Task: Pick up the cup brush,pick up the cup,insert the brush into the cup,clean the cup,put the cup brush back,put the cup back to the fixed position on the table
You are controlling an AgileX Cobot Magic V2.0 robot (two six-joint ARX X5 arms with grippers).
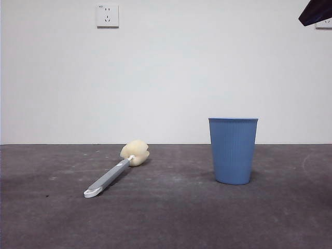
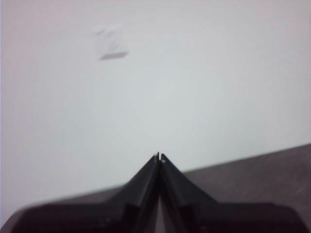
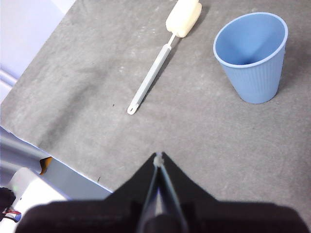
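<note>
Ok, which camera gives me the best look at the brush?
The right wrist view: it looks down on the whole brush, handle and sponge head, lying flat beside the cup. The front view shows the brush too, but low and foreshortened. The left wrist view shows none of it.

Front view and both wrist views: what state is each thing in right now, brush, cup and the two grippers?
Grey-handled cup brush with cream-yellow sponge head: lying flat on the dark grey table, not held.
Blue ribbed plastic cup: upright, mouth open, looks empty, beside the brush.
Left gripper: shut, empty, facing the wall.
Right gripper: shut, empty, above the table, away from both items.
</note>
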